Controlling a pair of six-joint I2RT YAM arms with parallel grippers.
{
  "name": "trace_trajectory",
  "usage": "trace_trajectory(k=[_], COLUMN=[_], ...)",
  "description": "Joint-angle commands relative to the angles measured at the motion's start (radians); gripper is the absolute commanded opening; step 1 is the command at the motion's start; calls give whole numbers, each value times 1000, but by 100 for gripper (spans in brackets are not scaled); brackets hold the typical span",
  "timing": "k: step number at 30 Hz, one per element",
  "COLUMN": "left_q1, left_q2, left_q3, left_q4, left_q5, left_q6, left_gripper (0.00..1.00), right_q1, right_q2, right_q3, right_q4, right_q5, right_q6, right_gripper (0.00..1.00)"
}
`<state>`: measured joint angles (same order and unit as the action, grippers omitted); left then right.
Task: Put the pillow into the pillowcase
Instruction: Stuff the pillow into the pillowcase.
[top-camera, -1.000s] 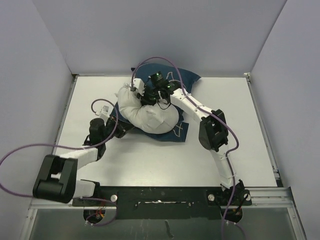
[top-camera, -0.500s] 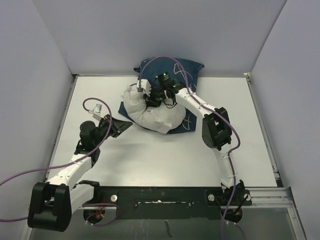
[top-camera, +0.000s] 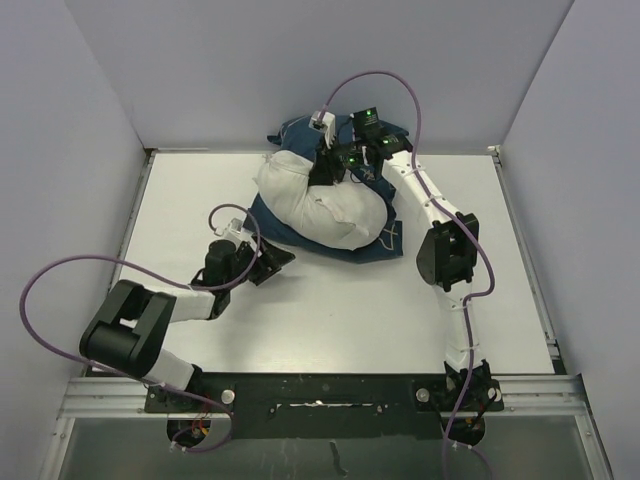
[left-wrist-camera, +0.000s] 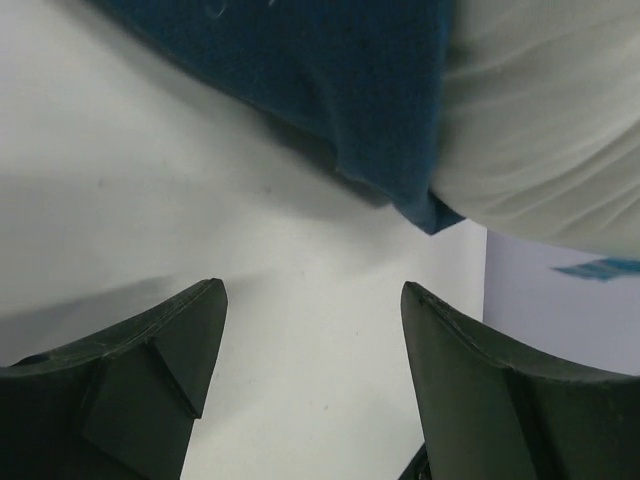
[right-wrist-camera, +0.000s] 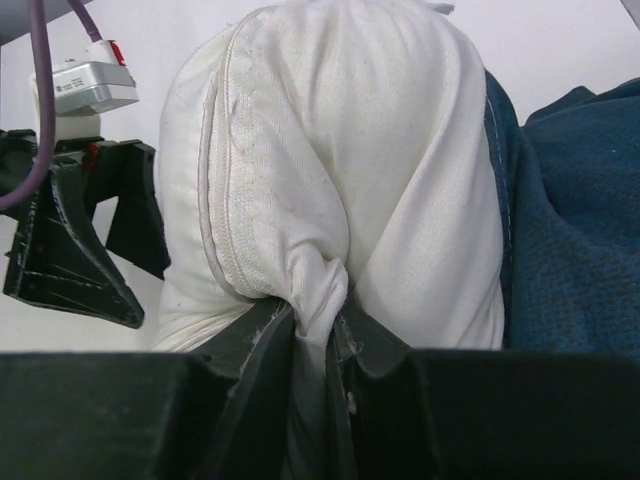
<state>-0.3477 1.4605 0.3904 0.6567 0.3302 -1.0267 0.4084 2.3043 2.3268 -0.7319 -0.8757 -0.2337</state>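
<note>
The white pillow (top-camera: 330, 205) lies bunched at the back middle of the table, on and partly beside the navy pillowcase (top-camera: 385, 238). My right gripper (top-camera: 328, 180) reaches from the back and is shut on a gathered pucker of the pillow (right-wrist-camera: 330, 150); in the right wrist view the gripper (right-wrist-camera: 318, 335) pinches that fold, with the pillowcase (right-wrist-camera: 570, 220) to its right. My left gripper (top-camera: 283, 262) hovers low over the table just in front of the pillowcase's near left corner. It stands open (left-wrist-camera: 312, 290) with only bare table between its fingers, the pillowcase (left-wrist-camera: 330, 90) and pillow (left-wrist-camera: 550, 130) just ahead.
Grey walls close in the table (top-camera: 200, 190) at the back and both sides. A purple cable (top-camera: 390, 85) arcs over the right arm near the back wall. The left arm's cable (top-camera: 60, 275) loops out by the left edge.
My left gripper has opened, let go of the pillowcase's corner and shifted right over the table. My right gripper has dragged the pillow towards the back right.
</note>
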Motion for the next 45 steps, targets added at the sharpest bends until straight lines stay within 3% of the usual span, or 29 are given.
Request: trace_trajectory(k=[1, 6, 9, 12, 14, 17, 24, 27, 28, 29, 30, 31, 32, 37, 40, 45], left_q1=[-45, -54, -54, -49, -47, -47, -40, -44, -47, -48, -48, -46, -42, 12, 68, 133], left_q2=[80, 160, 171, 179, 182, 184, 286, 331, 345, 356, 367, 372, 371, 215, 47, -179], left_q3=[140, 187, 212, 240, 239, 242, 328, 384, 403, 426, 430, 420, 402, 211, 137, 88], left_q4=[200, 260, 186, 73, 64, 45, 65, 44, 14, -14, -20, -2, 34, 179, 95, -62], left_q5=[-100, -102, -123, -138, -136, -133, -107, -104, -107, -109, -104, -93, -76, 37, 127, 154], left_q6=[42, 20, 23, 25, 25, 27, 44, 53, 58, 61, 62, 56, 46, 32, 44, 45], left_gripper=[71, 72, 68, 34, 28, 30, 53, 53, 51, 42, 22, 2, 0, 0, 0, 0], right_q1=[-18, -18, -19, -19, -21, -20, -17, -18, -18, -17, -18, -17, -14, 21, 26, 44], right_q2=[1, -13, -18, -15, -14, -11, -21, -28, -31, -32, -35, -34, -32, 2, 2, -46], right_q3=[29, 12, 6, 10, 12, 12, 0, -11, -14, -17, -18, -16, -10, -8, -95, -336], right_q4=[56, 55, 56, 59, 58, 60, 63, 63, 63, 63, 61, 57, 40, -34, -3, 112], right_q5=[9, 8, 3, -1, -1, -2, -17, -16, -14, -11, -2, 20, 61, 465, 606, 727], right_q6=[77, 78, 81, 86, 87, 91, 99, 98, 98, 96, 92, 81, 62, -244, -421, -639], right_gripper=[0, 0, 0, 0, 0, 0, 0, 0, 0, 0, 0, 0, 0, 0, 0, 0])
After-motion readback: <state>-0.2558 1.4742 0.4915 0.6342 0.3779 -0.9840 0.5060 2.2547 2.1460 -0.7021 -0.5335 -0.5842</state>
